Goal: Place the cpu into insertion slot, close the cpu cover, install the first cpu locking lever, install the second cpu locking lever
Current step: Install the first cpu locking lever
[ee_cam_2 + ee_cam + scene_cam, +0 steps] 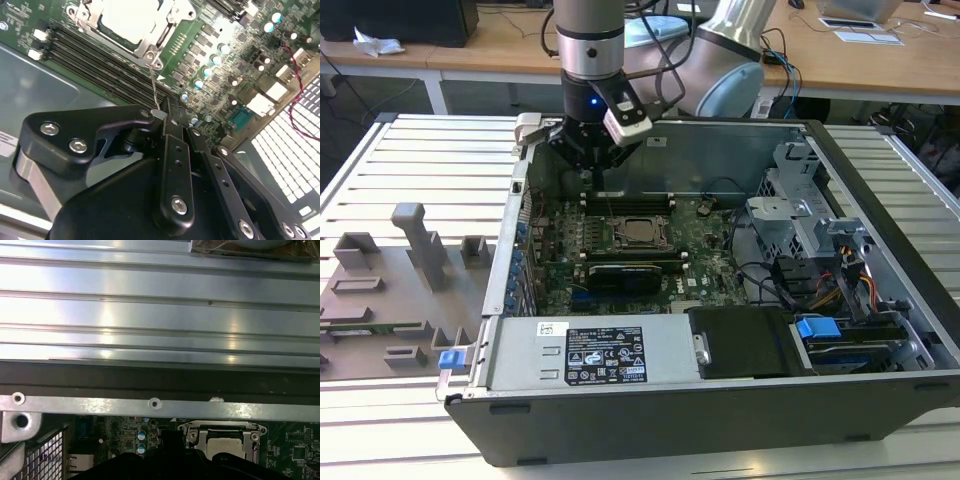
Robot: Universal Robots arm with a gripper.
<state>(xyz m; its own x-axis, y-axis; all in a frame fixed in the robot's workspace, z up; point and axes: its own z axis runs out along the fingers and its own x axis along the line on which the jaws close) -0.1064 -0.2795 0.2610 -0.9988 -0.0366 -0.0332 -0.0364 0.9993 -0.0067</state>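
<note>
The cpu [127, 17] lies silver-topped in the insertion slot [642, 232] on the green motherboard, with the cpu cover [146, 46] down flat around it. Both also show in the first wrist view: cpu [226, 446], cover [197, 432]. A thin wire locking lever [154, 85] rises from the socket's corner up to my gripper [175, 114]. The black fingers are shut together, and the lever's free end rests against one fingertip [167, 117]. In the exterior view my gripper [595, 178] hangs inside the open case, at the far edge of the board just behind the socket.
The case's rear wall [720, 150] stands close behind the gripper. Memory slots [100, 67] flank the socket, and a black expansion card [620, 277] lies in front of it. A drive cage with cables [800, 235] is on the exterior view's right, a grey fixture board [400, 290] outside on its left.
</note>
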